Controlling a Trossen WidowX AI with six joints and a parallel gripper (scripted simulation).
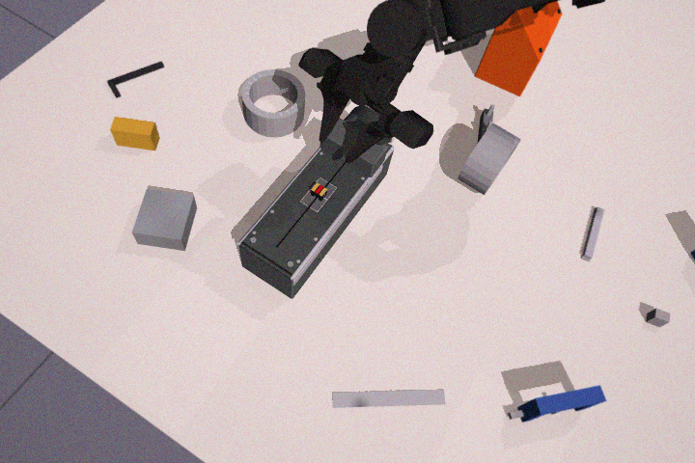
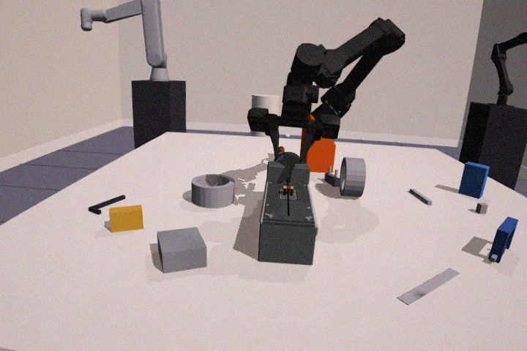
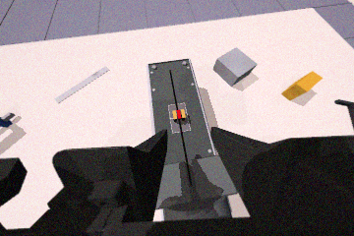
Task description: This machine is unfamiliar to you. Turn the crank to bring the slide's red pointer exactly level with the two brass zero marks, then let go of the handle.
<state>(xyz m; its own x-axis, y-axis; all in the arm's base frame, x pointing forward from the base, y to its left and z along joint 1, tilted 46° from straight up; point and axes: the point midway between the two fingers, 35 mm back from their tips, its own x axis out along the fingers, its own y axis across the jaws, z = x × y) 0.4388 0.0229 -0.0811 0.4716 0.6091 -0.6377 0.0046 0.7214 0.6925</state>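
Observation:
The dark box-shaped machine [image 1: 288,231] [image 2: 287,243] [image 3: 160,84] lies in the middle of the table, with a long slot along its top. The slide's red pointer [image 1: 318,189] [image 2: 288,189] [image 3: 179,114] sits between the two brass zero marks and looks level with them. The dark crank [image 2: 289,159] [image 3: 197,192] is at the machine's far end. My gripper [image 1: 338,146] [image 2: 290,156] [image 3: 189,132] hangs over that end. Its fingers are open, one on each side of the crank, and they hold nothing.
A grey ring [image 1: 269,103] [image 2: 212,190] stands left of the crank end. A grey cylinder on its side [image 1: 487,155] [image 2: 352,175] and an orange block [image 1: 514,51] [image 2: 320,159] are to the right. A grey cube [image 1: 164,216] [image 3: 234,65] and a yellow block [image 1: 134,133] [image 3: 302,85] lie further left.

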